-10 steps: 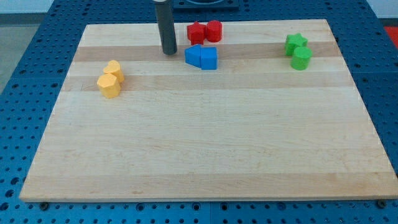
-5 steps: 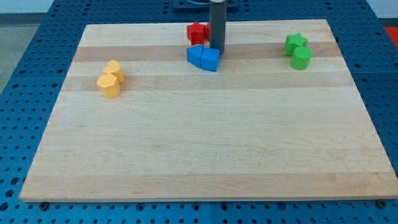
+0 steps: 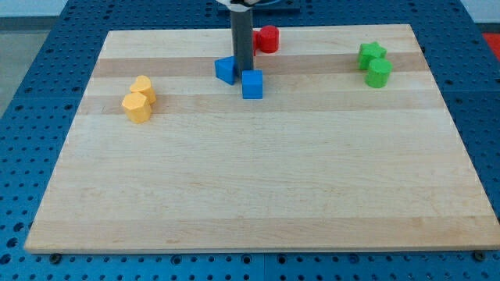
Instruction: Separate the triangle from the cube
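A blue triangle (image 3: 226,69) lies near the view's top middle of the wooden board (image 3: 258,179). A blue cube (image 3: 252,84) sits just right of and below it, with a small gap between the two. My dark rod stands upright between them, and my tip (image 3: 244,71) rests in that gap, touching or nearly touching both blocks.
A red cylinder (image 3: 268,38) sits above and right of the rod; another red block is hidden behind the rod. A green star (image 3: 372,54) and green cylinder (image 3: 380,72) are at the top right. Two yellow blocks (image 3: 139,99) sit together at the left.
My tip moved from the left of the blue pair, round their top right, then down between them. The triangle slid left and the cube slid down, so they no longer touch.
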`<move>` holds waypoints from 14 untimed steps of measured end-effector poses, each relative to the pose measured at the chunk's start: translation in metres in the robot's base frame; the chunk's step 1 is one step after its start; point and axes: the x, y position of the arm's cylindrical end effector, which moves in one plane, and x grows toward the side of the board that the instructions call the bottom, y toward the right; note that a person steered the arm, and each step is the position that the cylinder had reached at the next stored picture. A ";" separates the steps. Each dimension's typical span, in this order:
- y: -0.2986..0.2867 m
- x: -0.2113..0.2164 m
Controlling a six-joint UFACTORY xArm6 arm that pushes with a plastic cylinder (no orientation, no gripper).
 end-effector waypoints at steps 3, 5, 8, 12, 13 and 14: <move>-0.043 -0.032; -0.068 -0.021; -0.094 -0.012; -0.097 0.016; -0.097 0.027; -0.097 0.027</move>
